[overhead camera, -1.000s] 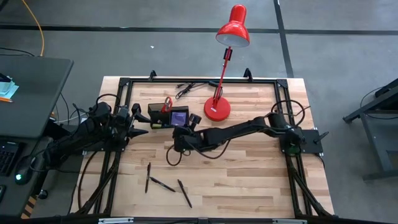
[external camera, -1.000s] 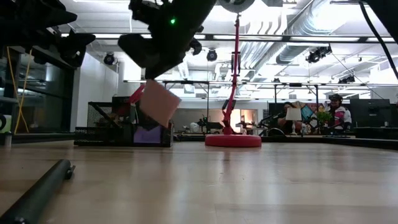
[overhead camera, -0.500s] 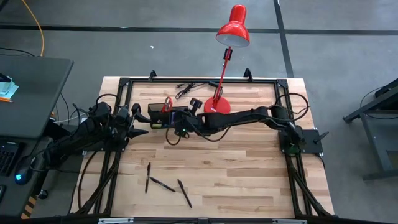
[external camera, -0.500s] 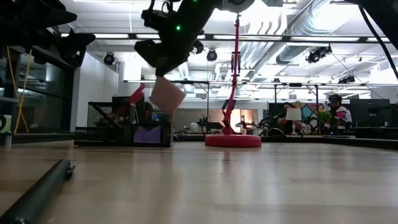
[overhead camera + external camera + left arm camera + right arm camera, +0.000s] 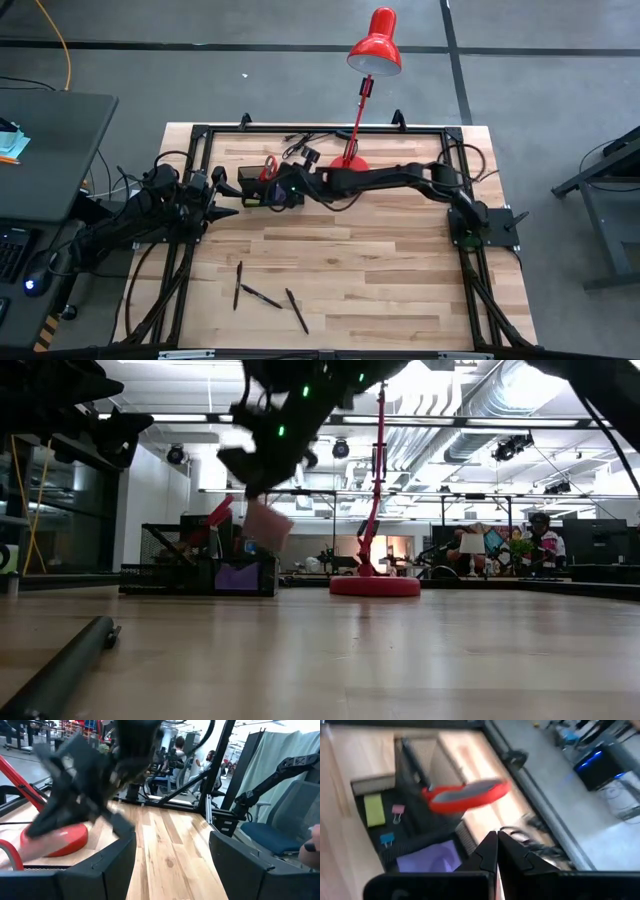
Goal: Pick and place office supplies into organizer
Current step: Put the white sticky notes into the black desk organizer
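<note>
Nearest the camera in the low view, a black pen lies at lower left on the pale wooden desk; the high view shows more pens low in the frame. Mid-desk, left of centre, the right tool is clenched on a square packet — hanging over the black organizer, which holds the purple pad and red-handled scissors. The left tool, released, waits at the desk's left. Behind stand the red lamp and a bright, open workshop.
</note>
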Action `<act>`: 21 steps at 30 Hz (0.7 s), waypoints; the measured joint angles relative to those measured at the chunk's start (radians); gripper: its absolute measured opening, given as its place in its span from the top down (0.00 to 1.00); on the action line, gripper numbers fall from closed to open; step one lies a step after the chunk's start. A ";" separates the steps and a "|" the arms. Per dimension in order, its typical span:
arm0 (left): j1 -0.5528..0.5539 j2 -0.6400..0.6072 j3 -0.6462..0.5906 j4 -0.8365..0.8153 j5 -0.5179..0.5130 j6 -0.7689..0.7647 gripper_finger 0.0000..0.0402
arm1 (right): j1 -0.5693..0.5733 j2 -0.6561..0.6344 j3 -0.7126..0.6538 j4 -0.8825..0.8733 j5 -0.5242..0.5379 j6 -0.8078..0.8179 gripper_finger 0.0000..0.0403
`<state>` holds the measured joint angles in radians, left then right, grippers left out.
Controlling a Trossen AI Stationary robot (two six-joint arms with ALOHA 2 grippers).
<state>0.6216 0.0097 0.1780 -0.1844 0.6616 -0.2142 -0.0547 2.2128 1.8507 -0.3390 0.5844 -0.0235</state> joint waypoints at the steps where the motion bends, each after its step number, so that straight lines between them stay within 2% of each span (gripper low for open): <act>1: 0.000 0.000 0.000 0.000 0.000 0.000 0.41 | -0.007 0.017 0.000 0.001 -0.020 0.002 1.00; 10: 0.000 0.000 0.000 0.000 0.000 0.000 0.41 | -0.031 0.127 -0.001 0.077 -0.177 0.042 1.00; 15: 0.000 0.000 0.000 0.000 0.000 0.000 0.41 | -0.015 0.141 -0.001 0.126 -0.166 0.001 1.00; 21: 0.000 0.000 0.000 0.000 0.000 0.000 0.41 | -0.001 0.141 0.000 0.163 -0.197 0.024 1.00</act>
<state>0.6212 0.0097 0.1780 -0.1848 0.6613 -0.2142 -0.0562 2.3543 1.8503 -0.1761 0.3879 0.0009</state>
